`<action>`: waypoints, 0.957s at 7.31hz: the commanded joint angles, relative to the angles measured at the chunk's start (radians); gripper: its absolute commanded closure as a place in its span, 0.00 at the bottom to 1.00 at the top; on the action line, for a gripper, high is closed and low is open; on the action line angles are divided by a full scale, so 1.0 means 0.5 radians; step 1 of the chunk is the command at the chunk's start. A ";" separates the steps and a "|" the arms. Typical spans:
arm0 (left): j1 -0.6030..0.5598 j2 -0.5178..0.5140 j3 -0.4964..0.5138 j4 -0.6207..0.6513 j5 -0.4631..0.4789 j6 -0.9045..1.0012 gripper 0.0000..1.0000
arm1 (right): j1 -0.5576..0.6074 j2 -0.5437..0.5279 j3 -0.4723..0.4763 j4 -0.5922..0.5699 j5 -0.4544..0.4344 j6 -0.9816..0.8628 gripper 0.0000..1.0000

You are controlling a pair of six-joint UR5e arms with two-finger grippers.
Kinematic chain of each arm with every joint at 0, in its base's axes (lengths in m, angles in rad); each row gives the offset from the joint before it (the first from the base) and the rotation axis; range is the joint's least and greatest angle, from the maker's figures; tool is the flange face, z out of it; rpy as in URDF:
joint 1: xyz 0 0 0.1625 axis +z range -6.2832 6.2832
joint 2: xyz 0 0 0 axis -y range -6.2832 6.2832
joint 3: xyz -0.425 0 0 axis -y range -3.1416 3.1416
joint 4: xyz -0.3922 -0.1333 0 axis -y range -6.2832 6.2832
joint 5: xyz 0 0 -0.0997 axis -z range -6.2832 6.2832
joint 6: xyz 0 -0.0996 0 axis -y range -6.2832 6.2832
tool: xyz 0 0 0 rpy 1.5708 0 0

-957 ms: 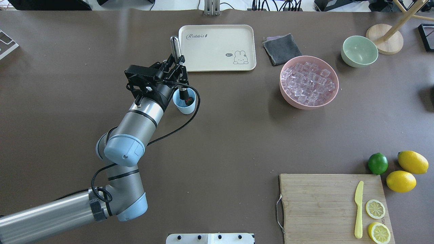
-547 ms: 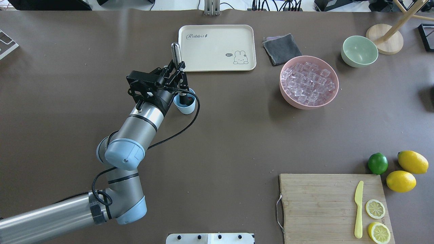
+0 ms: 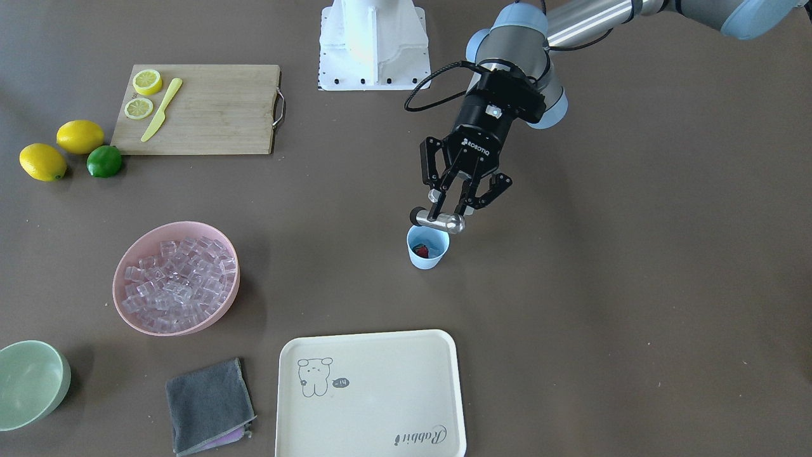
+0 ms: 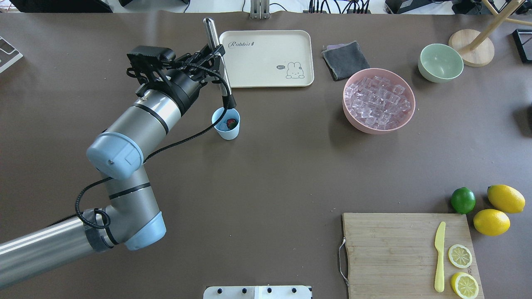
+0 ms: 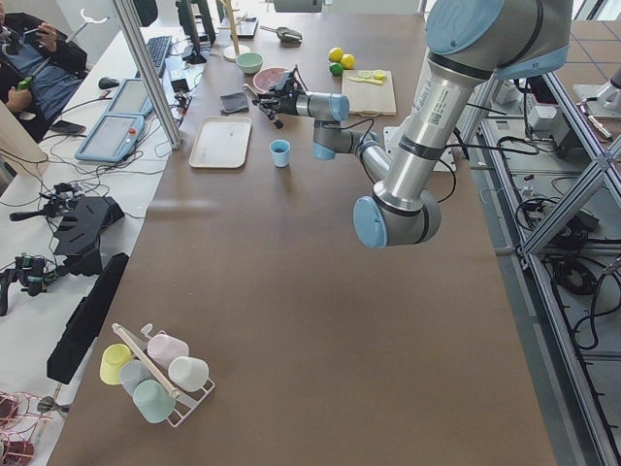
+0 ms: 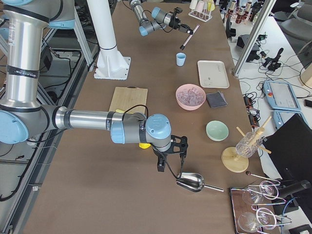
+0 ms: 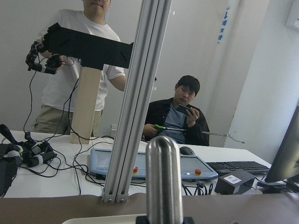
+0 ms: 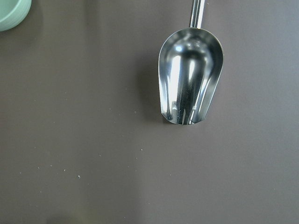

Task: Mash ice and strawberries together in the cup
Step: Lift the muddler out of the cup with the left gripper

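The left gripper (image 4: 215, 50) is closed on the shaft of a metal masher (image 4: 210, 31). The masher is tilted, and its dark tip sits just above the far rim of the cup (image 4: 227, 133). Seen from overhead, the cup stands on the table at about 5 o'clock from the gripper and apart from it. The strawberry (image 4: 231, 123) lies inside the cup. The ice (image 4: 379, 101) fills a pink bowl (image 4: 370, 126) at 3 o'clock from the cup, well apart. The right gripper (image 6: 168, 156) hangs over a metal scoop (image 8: 190, 77) lying on the table. The gripper is wide open.
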 commanded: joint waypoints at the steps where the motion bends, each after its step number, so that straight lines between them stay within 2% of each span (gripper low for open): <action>1: -0.247 0.114 -0.106 0.316 -0.664 -0.533 0.86 | 0.006 -0.009 0.002 0.000 0.000 0.001 0.00; 2: -0.388 0.179 -0.127 0.439 -1.016 -0.897 0.86 | 0.006 -0.006 -0.005 0.003 -0.009 -0.002 0.00; 4: -0.933 0.320 -0.106 0.895 -2.198 -0.913 0.85 | 0.024 -0.012 0.005 0.000 -0.010 -0.002 0.00; 5: -1.166 0.326 -0.036 1.022 -2.526 -0.752 0.85 | 0.025 -0.009 0.005 0.000 -0.013 -0.002 0.00; 7: -1.403 0.620 0.150 1.051 -2.691 0.147 0.84 | 0.025 -0.003 -0.001 0.000 -0.016 -0.002 0.00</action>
